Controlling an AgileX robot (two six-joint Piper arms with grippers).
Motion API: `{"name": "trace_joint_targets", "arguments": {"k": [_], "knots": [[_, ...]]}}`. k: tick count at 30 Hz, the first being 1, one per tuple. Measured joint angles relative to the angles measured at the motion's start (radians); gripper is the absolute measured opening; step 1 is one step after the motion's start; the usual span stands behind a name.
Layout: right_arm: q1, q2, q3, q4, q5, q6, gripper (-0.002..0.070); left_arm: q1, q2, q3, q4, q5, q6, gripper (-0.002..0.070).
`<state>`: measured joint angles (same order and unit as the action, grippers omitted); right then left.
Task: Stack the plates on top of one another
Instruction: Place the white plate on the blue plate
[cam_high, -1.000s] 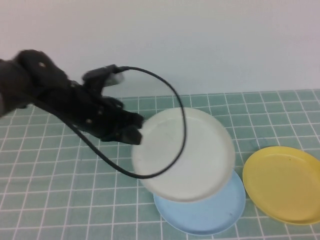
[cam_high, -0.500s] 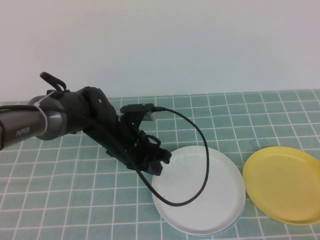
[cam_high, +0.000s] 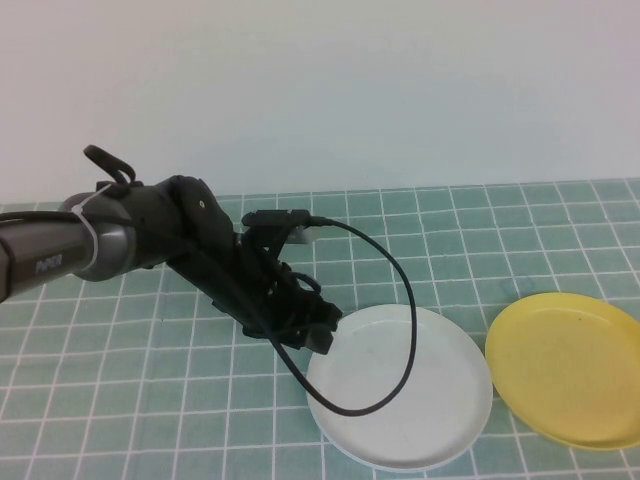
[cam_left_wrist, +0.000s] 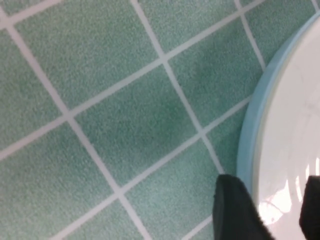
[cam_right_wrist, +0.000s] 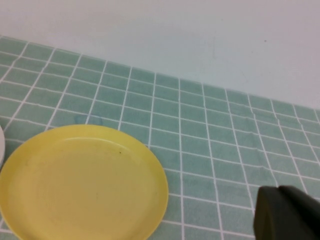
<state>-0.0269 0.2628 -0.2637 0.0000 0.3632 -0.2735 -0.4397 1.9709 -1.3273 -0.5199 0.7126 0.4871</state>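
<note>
There are three plates. The white plate (cam_high: 400, 385) lies on top of the light blue plate (cam_left_wrist: 248, 127), which peeks out only as a thin blue edge under the white rim in the left wrist view. The yellow plate (cam_high: 567, 367) lies flat by itself on the green tiled mat (cam_high: 150, 400), just to the right of the stack and not touching it. All the plates hold nothing. The left gripper (cam_high: 322, 332) is at the left rim of the white plate, and its two dark fingers (cam_left_wrist: 235, 210) are apart, one on each side of the plate's edge. The right gripper (cam_right_wrist: 285, 212) shows only as a dark tip near the yellow plate, and it is closed on nothing.
</note>
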Motion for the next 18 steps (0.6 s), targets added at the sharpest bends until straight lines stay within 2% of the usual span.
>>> {"name": "trace_joint_targets", "arguments": {"k": [5,7,10,11,18], "knots": [[0.000,0.000,0.000,0.010,0.002,0.000,-0.0002,0.009,-0.004,-0.110,0.090,0.139,-0.011,0.0260],[0.000,0.000,0.000,0.023,0.012,0.000,-0.0002,0.017,-0.004,-0.177,0.122,0.248,-0.053,0.0200],[0.000,0.000,0.000,0.029,0.026,0.000,-0.0002,0.032,-0.011,-0.261,0.127,0.372,-0.093,0.0020],[0.000,0.004,0.000,0.029,0.034,0.000,-0.0002,0.032,-0.021,-0.276,0.127,0.381,-0.084,0.0002],[0.015,0.118,-0.068,0.038,0.175,-0.003,-0.0002,0.065,-0.161,-0.280,0.190,0.321,-0.073,0.0000]]}}
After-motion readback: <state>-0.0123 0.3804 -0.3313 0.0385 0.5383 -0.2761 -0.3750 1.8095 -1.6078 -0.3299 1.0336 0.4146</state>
